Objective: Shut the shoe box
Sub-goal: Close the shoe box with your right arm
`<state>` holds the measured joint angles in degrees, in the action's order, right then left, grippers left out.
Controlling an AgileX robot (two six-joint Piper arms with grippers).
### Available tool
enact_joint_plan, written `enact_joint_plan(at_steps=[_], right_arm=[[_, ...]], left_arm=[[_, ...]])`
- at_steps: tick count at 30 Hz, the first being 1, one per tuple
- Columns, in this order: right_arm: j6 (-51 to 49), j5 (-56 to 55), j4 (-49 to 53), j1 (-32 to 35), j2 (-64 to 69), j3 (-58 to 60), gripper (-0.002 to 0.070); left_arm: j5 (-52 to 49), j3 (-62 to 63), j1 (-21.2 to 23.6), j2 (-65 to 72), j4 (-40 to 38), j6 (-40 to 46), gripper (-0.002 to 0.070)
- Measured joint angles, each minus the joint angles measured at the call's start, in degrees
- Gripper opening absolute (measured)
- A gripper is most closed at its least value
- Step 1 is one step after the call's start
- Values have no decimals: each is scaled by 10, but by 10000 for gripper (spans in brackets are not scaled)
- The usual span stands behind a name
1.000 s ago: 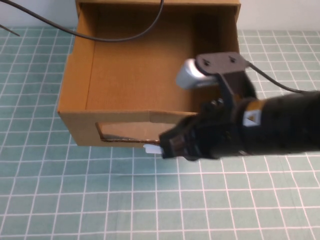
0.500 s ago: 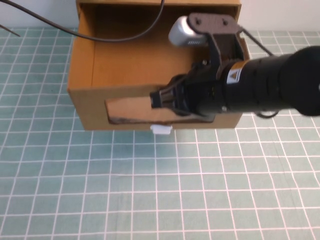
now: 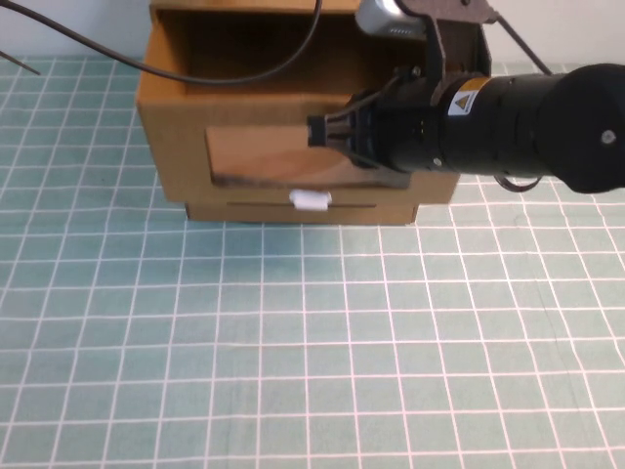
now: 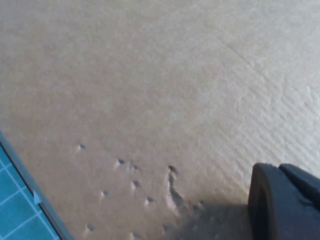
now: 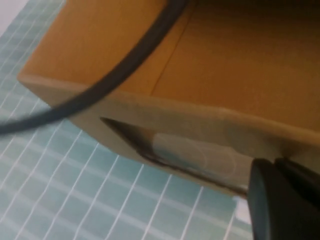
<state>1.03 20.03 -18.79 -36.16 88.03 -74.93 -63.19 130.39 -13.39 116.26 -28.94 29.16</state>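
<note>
The shoe box (image 3: 176, 147) is brown cardboard and stands at the back of the green grid mat. Its drawer front has a clear window (image 3: 259, 154) with a small white pull tab (image 3: 311, 201) below it. The drawer's inside still shows from above. My right gripper (image 3: 314, 132) lies shut, its tip against the upper middle part of the drawer front. The right wrist view shows the window (image 5: 190, 155) and the tab (image 5: 242, 210) beside one dark finger (image 5: 285, 200). My left gripper (image 4: 282, 202) is out of the high view. It sits close against a plain cardboard face (image 4: 150, 100).
A black cable (image 3: 234, 70) hangs across the box's open top and also crosses the right wrist view (image 5: 125, 75). The green grid mat (image 3: 293, 342) stretches in front of the box. A strip of mat (image 4: 15, 200) shows beside the cardboard in the left wrist view.
The right gripper has moved toward the back of the table, and the drawer front has slid back with it. Less of the drawer's inside shows now.
</note>
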Motion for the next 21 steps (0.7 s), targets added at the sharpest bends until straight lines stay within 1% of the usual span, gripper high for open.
enact_joint_plan(at_steps=[7, 21], right_arm=[[0, -83, -2, 14, 16, -2, -11], [0, -94, -12, 51, 123, -123, -11]], left_arm=[[0, 0, 0, 0, 0, -1, -5], [0, 0, 0, 0, -1, -3, -5]])
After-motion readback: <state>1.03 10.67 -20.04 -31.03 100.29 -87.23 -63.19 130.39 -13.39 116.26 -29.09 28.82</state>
